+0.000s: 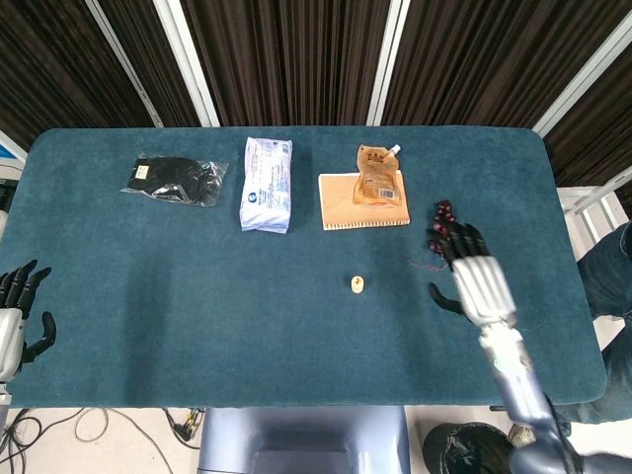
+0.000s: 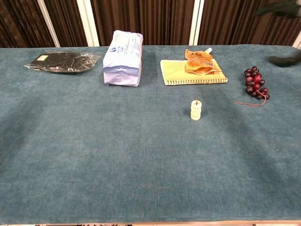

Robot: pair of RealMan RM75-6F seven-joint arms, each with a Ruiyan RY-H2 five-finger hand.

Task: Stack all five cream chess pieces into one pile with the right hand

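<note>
a teal cloth table (image 1: pixel 197 316) is seen from above and from chest height. a single upright pile of cream chess pieces (image 2: pixel 195 109) stands near the middle of the table, a red mark showing on its top piece. the right hand (image 1: pixel 468 272) is seen at about 3 o'clock from the pile, well apart from it, fingers spread, nothing held. the left hand (image 1: pixel 18 311) is seen at the table's 8 o'clock edge, fingers apart, nothing held. at 12 o'clock from the pile a yellow notebook (image 2: pixel 176 75) is laid, an orange pouch (image 2: pixel 199 61) on top. a bunch of dark grapes (image 2: pixel 254 83) lies at 2 o'clock. a white packet (image 1: pixel 267 184) and a black bag (image 1: pixel 175 179) are placed toward 10 o'clock.
</note>
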